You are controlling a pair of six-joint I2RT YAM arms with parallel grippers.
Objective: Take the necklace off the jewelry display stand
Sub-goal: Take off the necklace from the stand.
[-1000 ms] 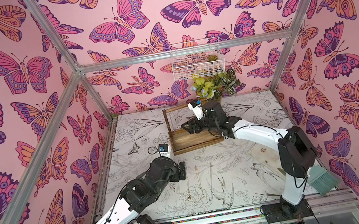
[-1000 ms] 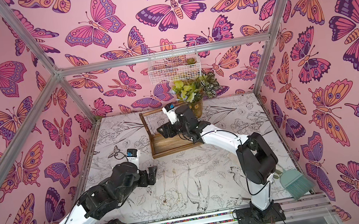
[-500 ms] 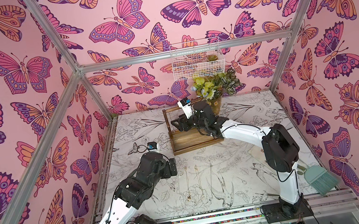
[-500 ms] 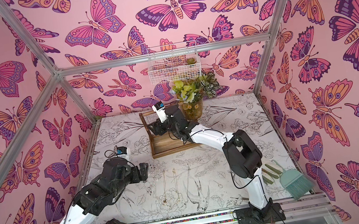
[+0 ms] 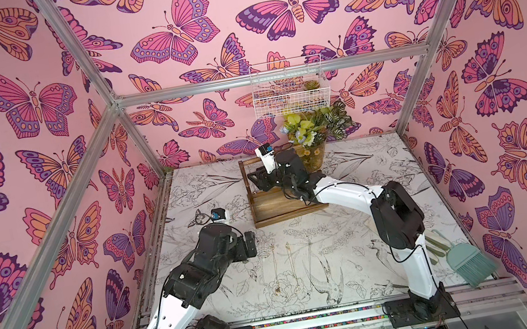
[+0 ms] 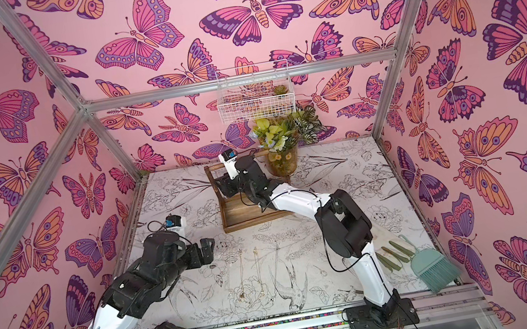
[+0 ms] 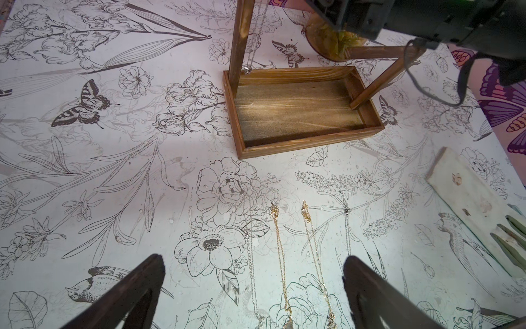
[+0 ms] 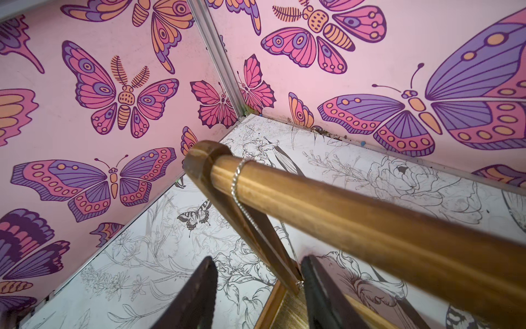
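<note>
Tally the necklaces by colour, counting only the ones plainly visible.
Gold necklaces: 2, both lying on the table
Silver necklaces: 2, one on the table, one over the jewelry display stand
Total: 4; another faint line there may be a chain

Stand (image 5: 290,216) is hemmed at the back by a vase (image 5: 315,162) just beside its frame, and its tray is overhung by the right arm (image 5: 341,192). Table (image 5: 195,197) in front of the tray is strewn with loose chains (image 5: 290,265). Bare surface is found along the left wall. Front right corner is taken by a brush (image 5: 473,266).
</note>
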